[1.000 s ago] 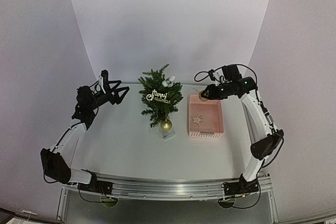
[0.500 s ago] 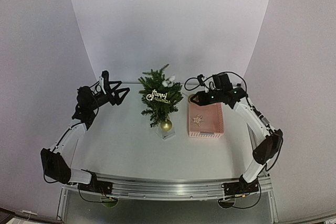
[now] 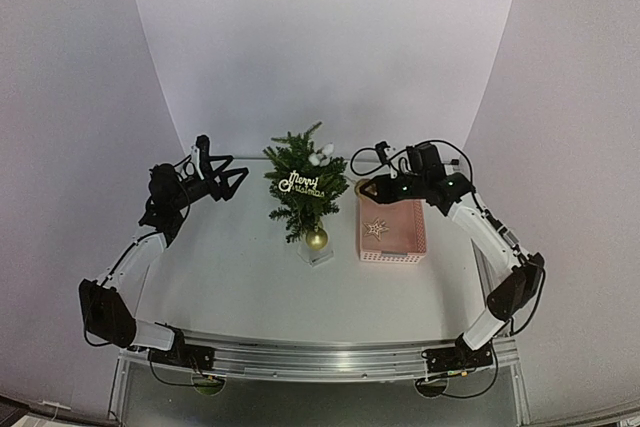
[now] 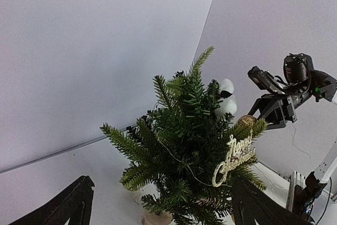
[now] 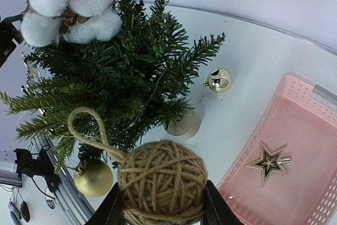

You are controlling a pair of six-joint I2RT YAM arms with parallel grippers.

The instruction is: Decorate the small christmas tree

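Note:
The small christmas tree (image 3: 303,185) stands mid-table on a pale round base (image 5: 182,125). It carries a gold "Merry Christmas" sign (image 3: 301,185), a white cotton tuft (image 3: 321,155) and a gold bauble (image 3: 316,239). My right gripper (image 3: 366,188) is shut on a twine ball (image 5: 161,181) with a loop, held just right of the tree, above the pink basket's far left corner. My left gripper (image 3: 237,178) is open and empty, left of the tree, with its fingers (image 4: 71,204) pointing at it.
The pink basket (image 3: 392,227) lies right of the tree and holds a gold star (image 3: 376,229). In the right wrist view a second small gold bauble (image 5: 219,80) lies on the table beyond the tree base.
My right gripper has moved left with the twine ball, from above the basket's far end toward the tree. The left arm has hardly moved.

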